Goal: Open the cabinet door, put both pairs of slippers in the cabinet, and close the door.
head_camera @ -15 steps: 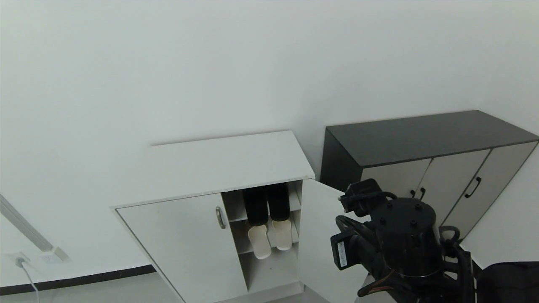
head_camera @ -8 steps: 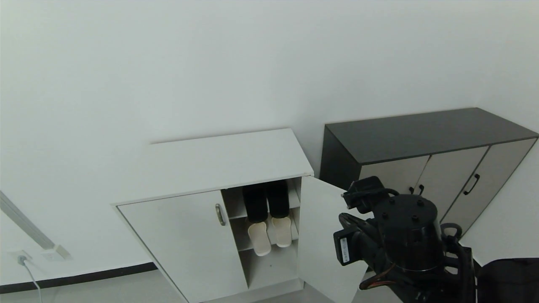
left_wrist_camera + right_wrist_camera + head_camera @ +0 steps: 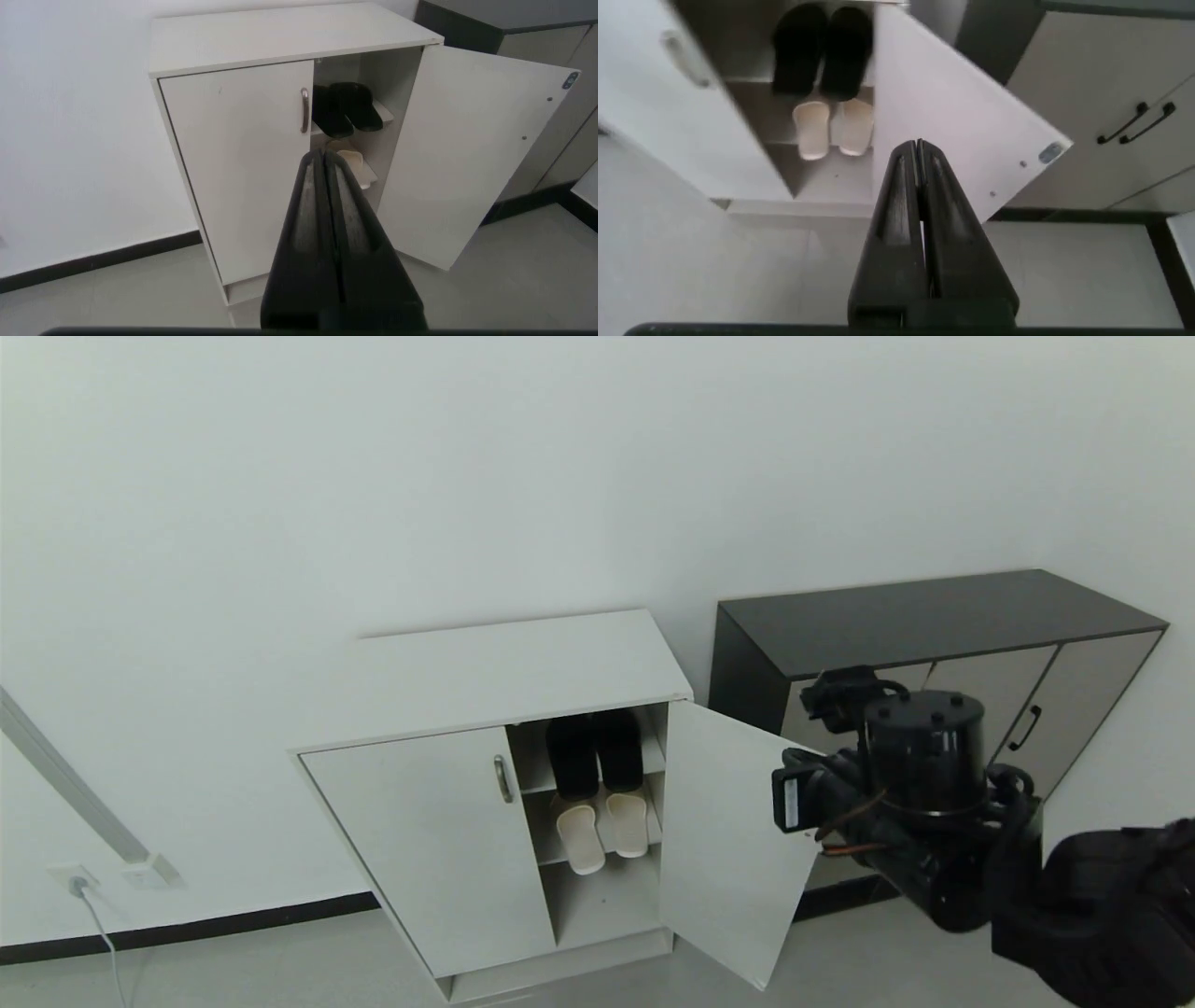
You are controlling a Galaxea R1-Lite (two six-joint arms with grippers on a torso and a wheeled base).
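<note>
The white cabinet (image 3: 504,672) stands against the wall with its left door shut and its right door (image 3: 728,831) swung open. Black slippers (image 3: 595,751) lie on the upper shelf, and cream slippers (image 3: 602,821) on the shelf below. My right arm (image 3: 920,775) hangs in front of the open door's free edge. The right gripper (image 3: 918,149) is shut and empty, aimed at the open door (image 3: 962,131) with the black slippers (image 3: 822,47) and cream slippers (image 3: 833,126) beyond. My left gripper (image 3: 323,163) is also shut and empty, facing the cabinet front near the left door's handle (image 3: 304,110).
A dark cabinet (image 3: 934,616) with grey doors stands right of the white one, close behind the open door. A wall socket with a cable (image 3: 75,880) sits low at the left. Bare grey floor lies before the cabinets.
The whole head view has shifted, so the camera moved. My right arm still overlaps the door's edge. The slippers and door look unchanged.
</note>
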